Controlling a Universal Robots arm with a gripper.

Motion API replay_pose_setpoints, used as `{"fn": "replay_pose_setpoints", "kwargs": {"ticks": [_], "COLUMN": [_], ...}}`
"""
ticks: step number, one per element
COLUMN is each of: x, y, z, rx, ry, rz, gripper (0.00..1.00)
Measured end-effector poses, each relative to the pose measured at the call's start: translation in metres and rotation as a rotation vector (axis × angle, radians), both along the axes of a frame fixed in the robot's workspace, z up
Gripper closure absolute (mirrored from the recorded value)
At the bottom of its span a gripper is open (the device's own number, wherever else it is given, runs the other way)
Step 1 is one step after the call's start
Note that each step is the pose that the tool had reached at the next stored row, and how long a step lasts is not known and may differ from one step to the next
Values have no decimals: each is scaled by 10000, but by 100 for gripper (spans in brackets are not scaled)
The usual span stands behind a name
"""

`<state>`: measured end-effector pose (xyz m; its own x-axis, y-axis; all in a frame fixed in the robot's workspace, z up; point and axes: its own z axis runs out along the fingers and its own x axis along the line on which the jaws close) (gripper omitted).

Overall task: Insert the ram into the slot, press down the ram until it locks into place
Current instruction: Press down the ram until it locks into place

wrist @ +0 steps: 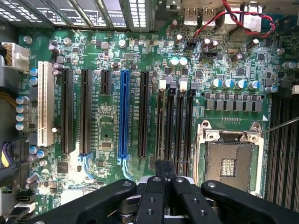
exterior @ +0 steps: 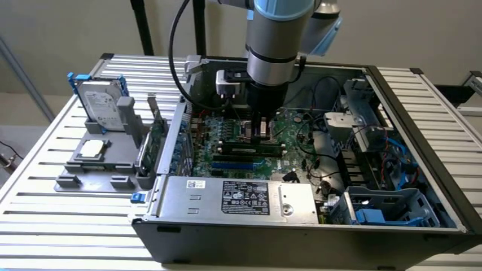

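The arm comes down from 12 o'clock in the exterior view into an open computer case (exterior: 421, 226) standing on a slatted metal worktop (exterior: 45, 220). The tool (exterior: 261, 131) hangs low over the motherboard (exterior: 294, 127), near the middle of the case. In the wrist view its fingers (wrist: 159, 169) are drawn together, tips meeting over the near end of a bank of parallel black slots; whether they pinch anything cannot be told.

The ram (exterior: 249, 149) sits on edge just at 6 o'clock of the tool in the exterior view, lying lengthwise along the slot (wrist: 161, 126) bank. Whether the end clips have closed on it is not clear.

On the board, the wrist view has a long blue slot (wrist: 124, 114) beside the black ones and the square silver processor socket (wrist: 229, 158) on their other side.

In the exterior view, a silver power supply (exterior: 233, 197) fills the case at 6 o'clock. At 9 o'clock, outside the case, a grey fixture (exterior: 98, 161) carries a hard drive (exterior: 104, 107) standing upright in a blue bracket.
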<state>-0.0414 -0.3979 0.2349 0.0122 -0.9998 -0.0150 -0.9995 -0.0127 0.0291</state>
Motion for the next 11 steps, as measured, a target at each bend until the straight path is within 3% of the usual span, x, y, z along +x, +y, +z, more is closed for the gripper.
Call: {"fn": "replay_pose_setpoints", "kwargs": {"ticks": [8,11], "x": [-3,-4], "y": [6,6], "z": [-97,-79], "rx": [-11,-4], "ry": [4,4], "rz": [1,-1], "gripper": [89,89]}}
